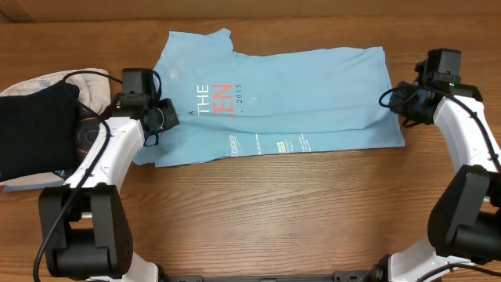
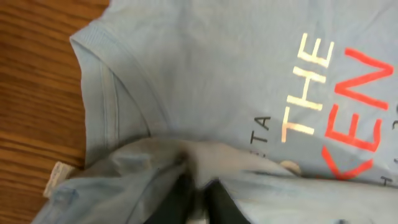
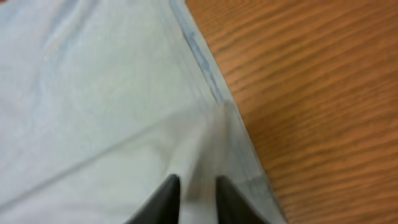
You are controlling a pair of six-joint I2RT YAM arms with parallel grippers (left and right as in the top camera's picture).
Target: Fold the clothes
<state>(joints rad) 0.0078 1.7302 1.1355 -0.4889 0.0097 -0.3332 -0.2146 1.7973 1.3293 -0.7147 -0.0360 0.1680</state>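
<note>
The light sky-blue T-shirt [image 1: 297, 94] lies across the table's far half, partly folded, with white "THE" and red lettering showing. My left gripper [image 1: 160, 117] is starting to open on a pinched fold of the shirt near its left end; in the left wrist view the fingers [image 2: 198, 193] grip bunched cloth [image 2: 186, 74] beside a sleeve hem. My right gripper [image 1: 403, 106] is starting to open on the shirt's right edge; in the right wrist view the fingers [image 3: 198, 186] pinch a ridge of cloth [image 3: 93, 93] next to the hem.
A black folded garment [image 1: 35, 129] lies on a beige folded garment [image 1: 47, 82] at the left, close behind my left arm. Bare wooden table [image 1: 274, 211] extends in front of the shirt.
</note>
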